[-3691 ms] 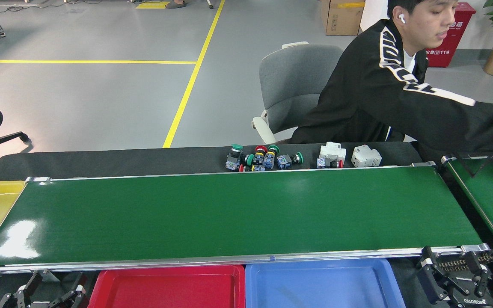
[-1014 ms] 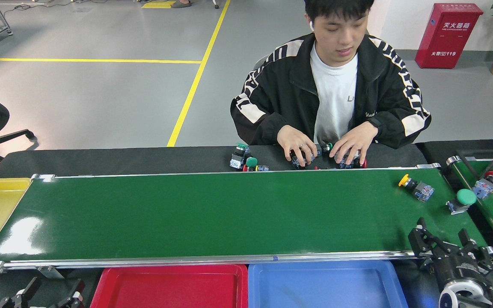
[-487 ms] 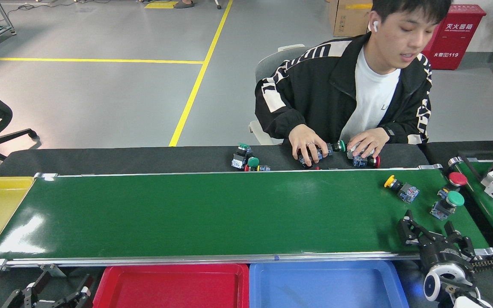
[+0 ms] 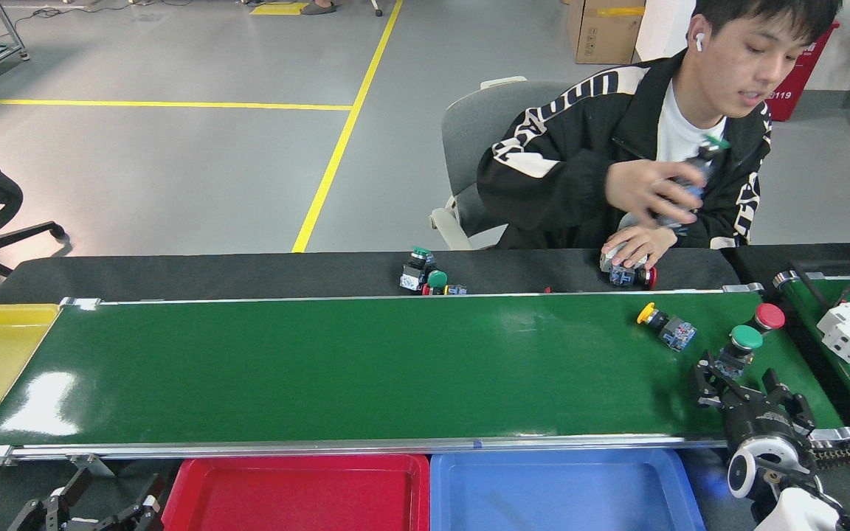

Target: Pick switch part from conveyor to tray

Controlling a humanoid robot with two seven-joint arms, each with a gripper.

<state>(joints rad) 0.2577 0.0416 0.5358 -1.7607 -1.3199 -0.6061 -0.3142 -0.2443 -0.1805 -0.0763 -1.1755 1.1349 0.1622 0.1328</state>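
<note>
1. Head view, what's changed: the three push-button switch parts have ridden further left along the conveyor (image 4: 366, 369) since half a second back. The right gripper (image 4: 736, 383) has crept down over the belt's near-right corner, and the person's hand (image 4: 643, 193) has lifted off the black table (image 4: 211, 274) with a part in it, too blurred to name.

2. Where the parts sit now: the yellow-capped switch (image 4: 665, 327) lies on its side near the far rail toward the right end. The red-capped switch (image 4: 766, 318) is close to the right-end roller. The green-capped switch (image 4: 739, 346) stands between the right gripper's fingertips, can't tell for sure if they touch it yet.

3. Right gripper: fingers closing, the green-capped switch between them. Left gripper (image 4: 89, 509) is parked below the near rail by the red tray (image 4: 292, 494); it looks spread, and empty.

4. Handling guess: these are small, rigid plastic-and-metal bits, light, not fragile. The domed cap looks smooth and slippery, so I'd pinch the squarer blue-grey contact block under the green cap instead. It's top-heavy, so a nudge could tip it.

5. The blue tray (image 4: 565, 494) sits right below the near rail, handy for the drop.
</note>
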